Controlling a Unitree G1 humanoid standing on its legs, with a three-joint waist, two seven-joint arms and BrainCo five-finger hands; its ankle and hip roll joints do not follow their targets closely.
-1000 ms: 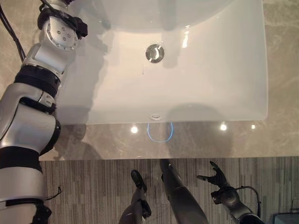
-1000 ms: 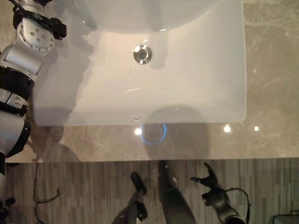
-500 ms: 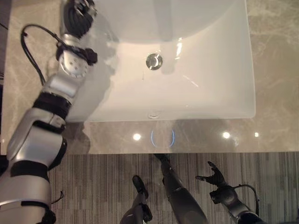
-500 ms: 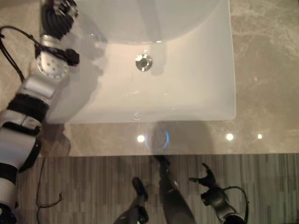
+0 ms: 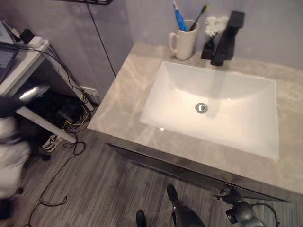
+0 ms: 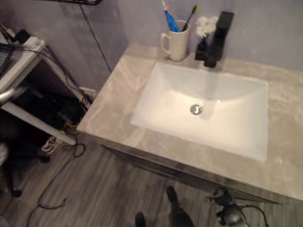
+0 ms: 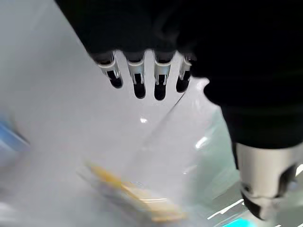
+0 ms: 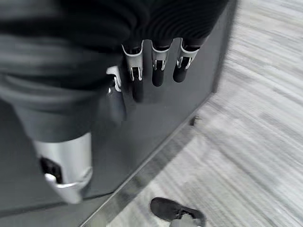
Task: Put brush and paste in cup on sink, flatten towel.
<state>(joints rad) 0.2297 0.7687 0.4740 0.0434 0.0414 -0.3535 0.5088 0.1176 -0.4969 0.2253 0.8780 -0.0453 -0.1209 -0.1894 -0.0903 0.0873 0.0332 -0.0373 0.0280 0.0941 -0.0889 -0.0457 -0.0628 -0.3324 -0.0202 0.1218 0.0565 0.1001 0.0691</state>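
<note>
Your cup (image 5: 184,43) stands near the counter's far left corner, brush (image 5: 198,15) and paste (image 5: 179,18) upright inside. Your right hand (image 5: 228,194) hangs well below the counter edge (fingers relaxed, nothing held); your left hand (image 7: 142,78), fingers straight, also holds nothing

Marble counter (image 5: 128,97) holds sink (image 5: 222,111), cup (image 5: 183,45), probably faucet (image 5: 226,38).

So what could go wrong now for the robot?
The cup stands at the counter's back corner right beside the black faucet, with brushes sticking out, so a reaching hand might knock it over. The right hand hangs low beside the cabinet front and could bump it when rising.
</note>
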